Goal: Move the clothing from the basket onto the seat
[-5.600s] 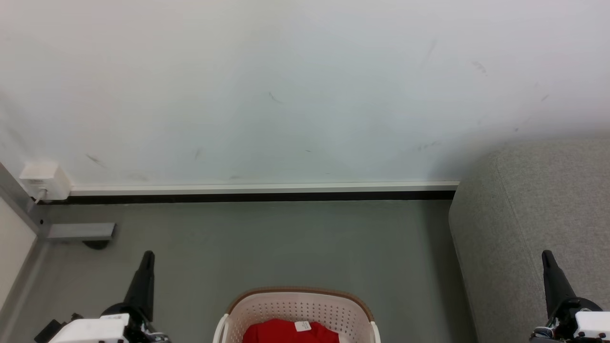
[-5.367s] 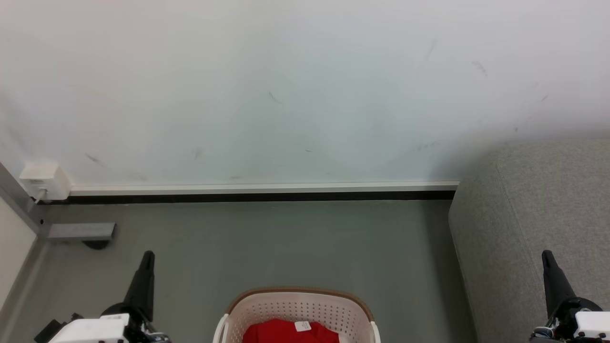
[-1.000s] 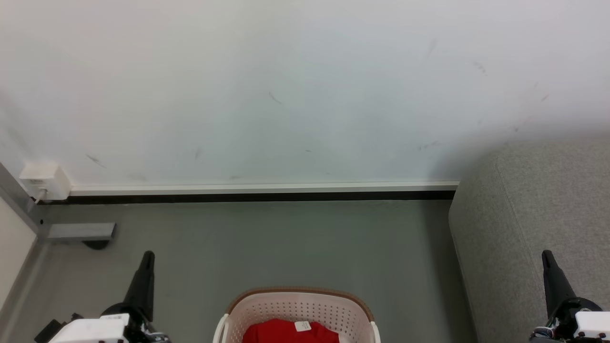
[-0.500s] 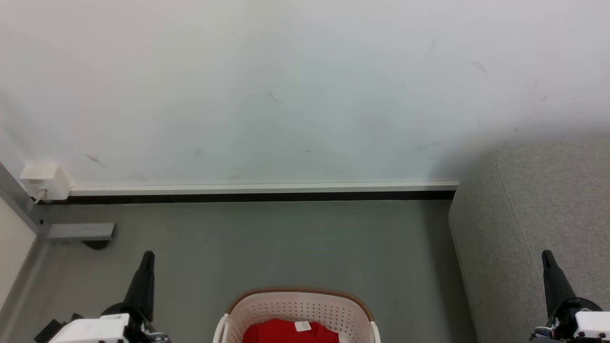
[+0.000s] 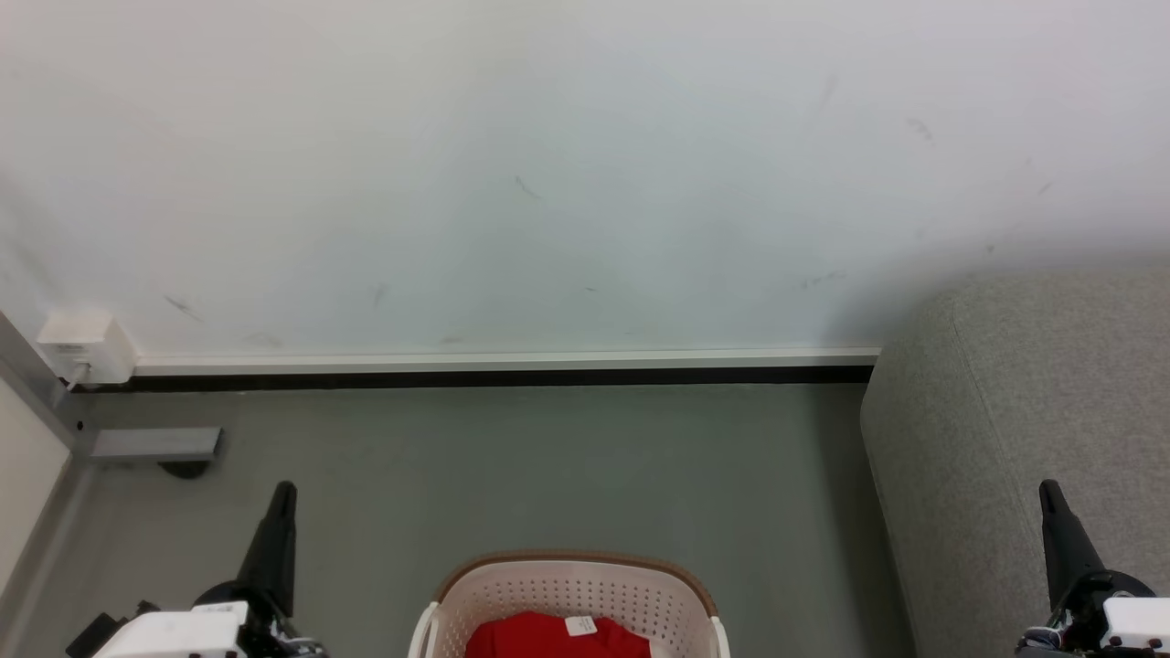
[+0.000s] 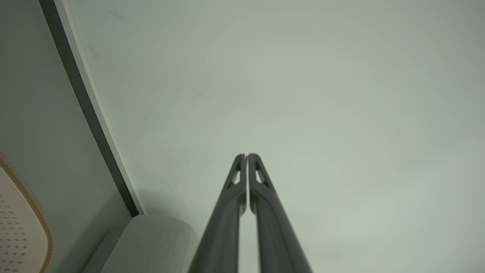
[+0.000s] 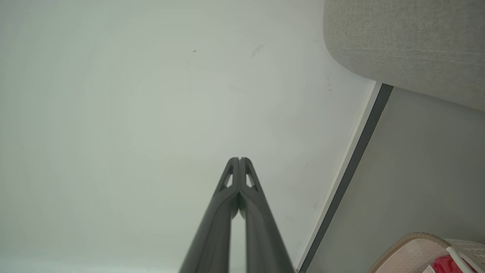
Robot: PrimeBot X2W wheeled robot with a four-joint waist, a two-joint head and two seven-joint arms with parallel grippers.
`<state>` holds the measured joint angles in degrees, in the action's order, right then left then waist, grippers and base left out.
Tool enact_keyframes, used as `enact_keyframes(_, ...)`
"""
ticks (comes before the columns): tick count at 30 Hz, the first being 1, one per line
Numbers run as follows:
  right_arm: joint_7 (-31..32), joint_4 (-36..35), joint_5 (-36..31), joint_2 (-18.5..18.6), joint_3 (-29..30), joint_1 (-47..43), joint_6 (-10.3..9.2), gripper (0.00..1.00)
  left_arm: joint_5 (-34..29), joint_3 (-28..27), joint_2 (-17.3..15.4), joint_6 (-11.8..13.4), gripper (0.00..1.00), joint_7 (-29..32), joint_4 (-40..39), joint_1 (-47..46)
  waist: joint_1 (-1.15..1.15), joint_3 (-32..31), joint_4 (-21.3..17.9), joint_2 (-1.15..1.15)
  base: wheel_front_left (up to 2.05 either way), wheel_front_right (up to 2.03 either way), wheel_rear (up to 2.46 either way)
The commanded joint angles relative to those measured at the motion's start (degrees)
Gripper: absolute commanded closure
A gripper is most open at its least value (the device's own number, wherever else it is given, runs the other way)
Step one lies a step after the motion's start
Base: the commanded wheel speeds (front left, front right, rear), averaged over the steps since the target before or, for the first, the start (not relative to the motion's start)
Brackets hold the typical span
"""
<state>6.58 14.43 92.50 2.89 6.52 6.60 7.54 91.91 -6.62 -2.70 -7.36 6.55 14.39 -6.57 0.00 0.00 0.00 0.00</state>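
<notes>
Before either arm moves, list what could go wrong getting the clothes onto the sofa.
1. The left gripper and right gripper are both shut; reaching in like that would likely just push the clothes down.
2. The basket sits at the head view's bottom edge, mostly cut off, so a grasp may be misjudged.
3. Fabric dragged out sideways toward the sofa could snag on the basket and tip it.

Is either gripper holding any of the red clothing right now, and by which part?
Nothing is held. The left gripper and right gripper both have their fingers shut together with nothing between them. The clothing lies in the basket.
</notes>
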Motion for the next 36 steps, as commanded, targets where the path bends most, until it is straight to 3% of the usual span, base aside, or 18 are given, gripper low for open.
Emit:
enact_keyframes(1,0.18,0.03,-0.40,-0.01,0.22,0.40,-0.12,1.00,0.81,-0.07,-0.39,-0.12,1.00,0.24,-0.14,-0.33,0.00,0.00,0.00,0.00,0.00,0.00,0.00)
enact_keyframes(25,0.18,0.03,-0.41,-0.01,0.22,0.40,-0.12,1.00,0.81,-0.07,-0.39,-0.12,1.00,0.24,-0.14,-0.33,0.00,0.00,0.00,0.00,0.00,0.00,0.00)
enact_keyframes(26,0.00,-0.02,0.01,0.00,-0.01,0.00,0.00,0.00,-0.03,-0.01,0.00,0.00,0.00,-0.03,0.03,0.00,0.00,0.00,0.00,0.00,0.00,0.00,0.00)
enact_keyframes(27,-0.03,0.33,0.02,-0.04,-0.11,-0.18,0.01,1.00,-0.09,0.02,0.11,0.02,1.00,-0.14,0.37,0.20,0.00,0.00,0.00,0.00,0.00,0.00,0.00)
enact_keyframes(28,-0.06,0.71,0.05,-0.16,-0.19,-0.62,0.01,1.00,-0.13,0.07,0.23,0.14,1.00,-0.16,0.80,0.62,0.00,0.01,0.00,0.00,0.00,0.00,0.00)
enact_keyframes(29,-0.08,1.17,0.05,-0.35,-0.25,-1.11,0.01,0.00,-0.14,0.11,0.33,0.19,0.00,-0.18,1.31,1.12,0.00,0.01,0.00,0.00,0.00,0.00,0.00)
enact_keyframes(36,-1.80,-0.56,1.05,-0.29,-1.73,-0.96,0.00,0.00,0.13,0.52,0.27,0.15,0.00,-2.27,1.11,0.92,0.00,0.04,0.07,0.00,0.00,0.00,0.00)
